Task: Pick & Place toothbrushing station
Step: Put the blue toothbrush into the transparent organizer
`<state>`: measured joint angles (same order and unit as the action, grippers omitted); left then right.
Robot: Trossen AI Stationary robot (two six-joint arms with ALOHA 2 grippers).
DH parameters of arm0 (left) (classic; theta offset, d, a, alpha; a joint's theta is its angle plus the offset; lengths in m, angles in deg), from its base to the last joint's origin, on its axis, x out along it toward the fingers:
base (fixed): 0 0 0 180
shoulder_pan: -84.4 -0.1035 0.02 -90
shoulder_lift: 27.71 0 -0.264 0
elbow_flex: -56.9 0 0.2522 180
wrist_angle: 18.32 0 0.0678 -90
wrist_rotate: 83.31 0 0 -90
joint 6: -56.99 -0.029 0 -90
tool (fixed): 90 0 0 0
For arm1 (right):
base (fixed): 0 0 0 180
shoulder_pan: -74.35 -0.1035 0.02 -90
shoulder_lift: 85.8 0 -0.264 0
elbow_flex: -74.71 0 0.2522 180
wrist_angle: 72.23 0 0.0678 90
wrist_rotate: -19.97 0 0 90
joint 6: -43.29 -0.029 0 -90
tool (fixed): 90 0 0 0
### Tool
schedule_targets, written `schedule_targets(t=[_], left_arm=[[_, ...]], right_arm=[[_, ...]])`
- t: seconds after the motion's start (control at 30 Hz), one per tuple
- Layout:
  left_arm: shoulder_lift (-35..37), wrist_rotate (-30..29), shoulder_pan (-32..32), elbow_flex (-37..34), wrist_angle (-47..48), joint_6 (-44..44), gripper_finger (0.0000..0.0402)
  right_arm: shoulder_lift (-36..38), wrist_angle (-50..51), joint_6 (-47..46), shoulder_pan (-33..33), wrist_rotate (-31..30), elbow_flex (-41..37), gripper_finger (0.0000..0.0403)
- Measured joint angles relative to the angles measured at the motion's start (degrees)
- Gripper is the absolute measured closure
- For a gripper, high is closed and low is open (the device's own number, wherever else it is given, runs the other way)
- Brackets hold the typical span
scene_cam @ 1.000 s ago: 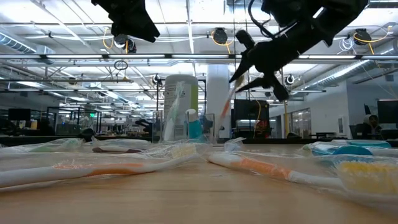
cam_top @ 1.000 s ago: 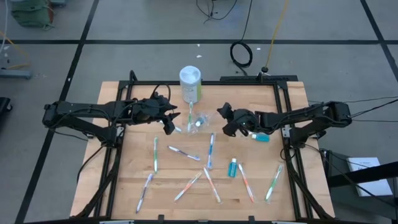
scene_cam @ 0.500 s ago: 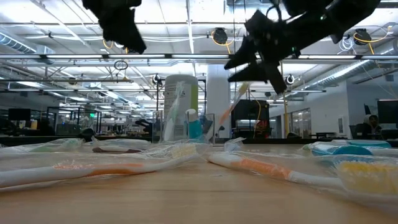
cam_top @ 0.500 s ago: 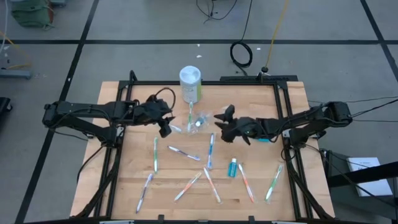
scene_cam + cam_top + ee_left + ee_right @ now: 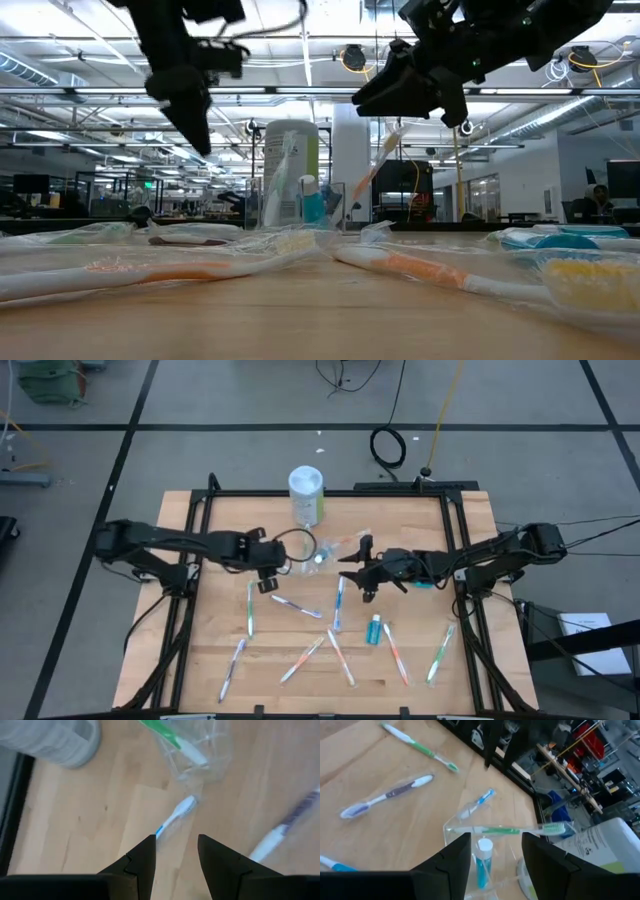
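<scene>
Clear plastic cup: stands near the middle of the tabletop's far edge, beside the white cylindrical canister with a green label; it holds a green-handled toothbrush and a small teal white-capped toothpaste tube.
Done: judging by the cup's contents, only a start has been made.
Left: about ten thin pastel-handled toothbrushes lie scattered toward the near edge, with a second teal tube among them.
Left gripper: fingers apart, empty, above a blue-handled toothbrush just beside the cup.
Right gripper: fingers apart, empty, near the cup on its other side.
Room: both grippers crowd the cup; bare wood lies along the left and right edges.
</scene>
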<state>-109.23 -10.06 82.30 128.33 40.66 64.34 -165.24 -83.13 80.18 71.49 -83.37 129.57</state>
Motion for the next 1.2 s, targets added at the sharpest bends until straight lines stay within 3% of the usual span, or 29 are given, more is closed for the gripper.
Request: schedule_targets(t=[0.33, 0.57, 0.77, 1.03, 1.2], left_arm=[[-14.75, 0.24, -4.28, 0.00, -3.18, -1.70, 0.0252], [-19.62, 2.13, -6.59, 0.01, -3.99, -6.28, 0.0252], [-20.40, 5.10, -6.97, 0.17, -5.92, -8.83, 0.0276], [-19.45, 7.17, -6.77, 0.06, -3.30, -5.44, 0.0388], [-14.39, 4.72, -5.18, -0.05, -0.05, -3.55, 0.0379]], right_arm=[[0.00, 1.05, 0.18, 0.00, 0.00, 0.00, 0.0239], [0.00, 1.26, 0.38, 0.00, 0.00, 0.00, 0.0238], [0.00, 1.33, 1.32, 0.00, -0.02, 0.00, 0.0242], [0.00, 1.35, 1.32, 0.00, -0.02, 0.00, 0.0243], [0.00, 1.36, 1.32, 0.00, -0.02, 0.00, 0.0243]])
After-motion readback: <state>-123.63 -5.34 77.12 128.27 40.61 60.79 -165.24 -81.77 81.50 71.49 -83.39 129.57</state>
